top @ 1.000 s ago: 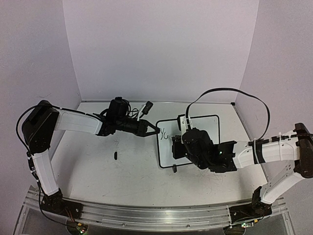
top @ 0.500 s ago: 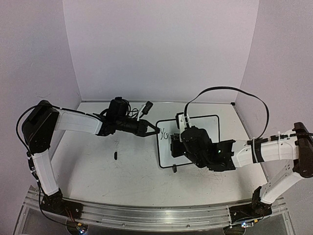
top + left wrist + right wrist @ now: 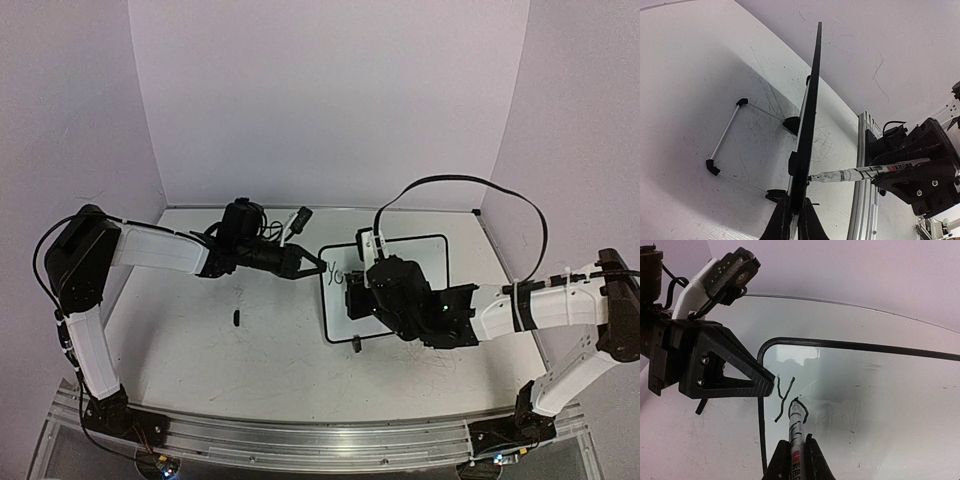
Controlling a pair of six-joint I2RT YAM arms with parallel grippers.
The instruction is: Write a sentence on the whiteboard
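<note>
Table [image 3: 200, 340]: left gripper [image 3: 319, 268] clamps whiteboard [image 3: 432, 262], right gripper [image 3: 794, 445] marker [image 3: 796, 422].

i see the whiteboard [image 3: 875, 390] white, framed black, black strokes on it; marker [image 3: 795, 432] clear with a red label; table [image 3: 200, 340] white, scuffed grey.
</note>
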